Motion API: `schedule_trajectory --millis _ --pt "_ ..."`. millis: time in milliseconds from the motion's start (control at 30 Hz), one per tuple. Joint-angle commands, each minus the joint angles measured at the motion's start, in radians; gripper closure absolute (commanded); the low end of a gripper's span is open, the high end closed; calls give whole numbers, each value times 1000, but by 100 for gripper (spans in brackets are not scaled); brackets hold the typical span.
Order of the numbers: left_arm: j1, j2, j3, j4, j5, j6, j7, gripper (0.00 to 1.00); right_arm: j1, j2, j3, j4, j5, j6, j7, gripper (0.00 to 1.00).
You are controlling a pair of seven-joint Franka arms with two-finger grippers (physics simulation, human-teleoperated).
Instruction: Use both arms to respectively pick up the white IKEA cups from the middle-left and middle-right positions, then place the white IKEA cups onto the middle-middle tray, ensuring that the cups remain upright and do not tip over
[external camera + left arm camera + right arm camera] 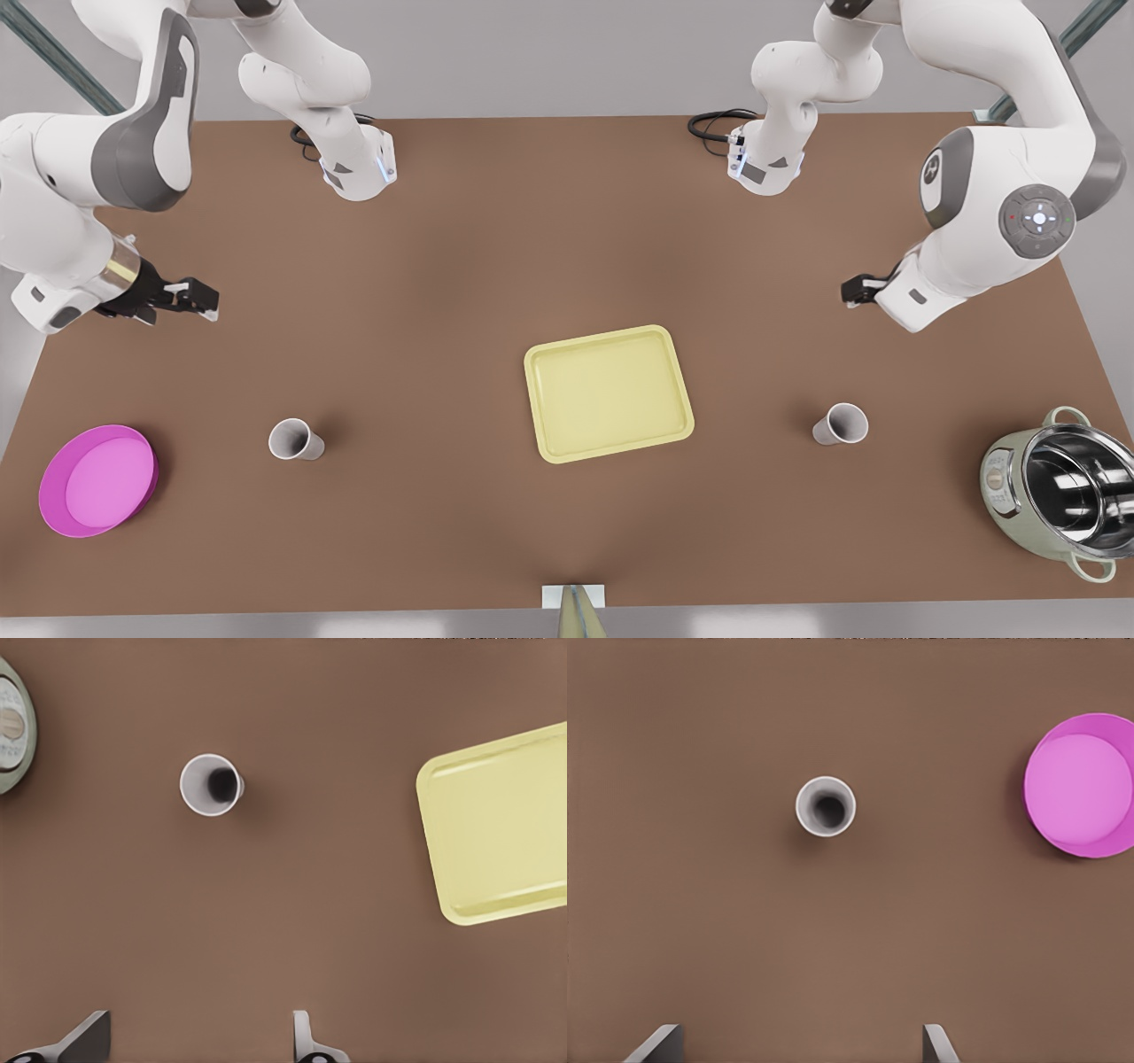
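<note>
Left gripper (852,290): fingers (306,1041) spread apart, held high above the cup (840,424) near the steel pot (1059,492). Right gripper (197,298): fingers apart, above the other cup (295,439) near the magenta dish (96,479). Both cups upright, on either side of the tray (608,392).

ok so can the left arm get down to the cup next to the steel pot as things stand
Probably yes. The left pincer hangs open above bare table, apart from the cup, which stands upright with clear space around it; the steel pot and the tray sit well off to either side.
</note>
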Motion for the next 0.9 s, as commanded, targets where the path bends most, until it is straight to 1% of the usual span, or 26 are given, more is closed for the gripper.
schedule_trajectory --millis 0,33,67,100,133,200,300,333,400,533,767,800,833,867 --pt "-1 0 0 0 -2 16 10 0 4 6 0 2 7 14 -30 0" --pt "-1 5 2 0 -2 19 10 0 4 29 0 10 8 14 -41 0" --pt "-4 48 32 2 0 33 13 0 7 107 0 45 -9 29 -42 0" --pt "7 114 45 2 6 113 17 0 4 216 0 137 -10 37 -47 0" --pt "63 210 46 20 4 216 16 0 -1 315 0 200 -10 76 -47 0" --pt "123 344 45 42 -3 410 17 0 -33 406 0 212 5 164 -47 0" --pt "181 485 40 46 -14 607 62 0 -51 497 2 211 34 287 -45 0" --pt "185 508 40 46 -49 637 62 0 -51 526 2 211 53 317 -45 0" --pt "185 545 40 46 -53 665 70 0 -50 544 5 192 49 389 -39 0" --pt "186 549 40 40 -63 670 68 0 -47 598 9 178 76 440 -33 0" --pt "178 557 34 -7 -60 641 67 0 -47 604 9 51 95 526 -33 0" --pt "177 557 32 -6 -60 642 53 6 -47 602 9 36 95 543 -33 0" --pt "177 557 20 -7 -62 642 24 26 -48 604 9 34 95 549 -33 0" --pt "177 559 19 -7 -63 642 20 44 -48 604 9 28 95 551 -35 0"
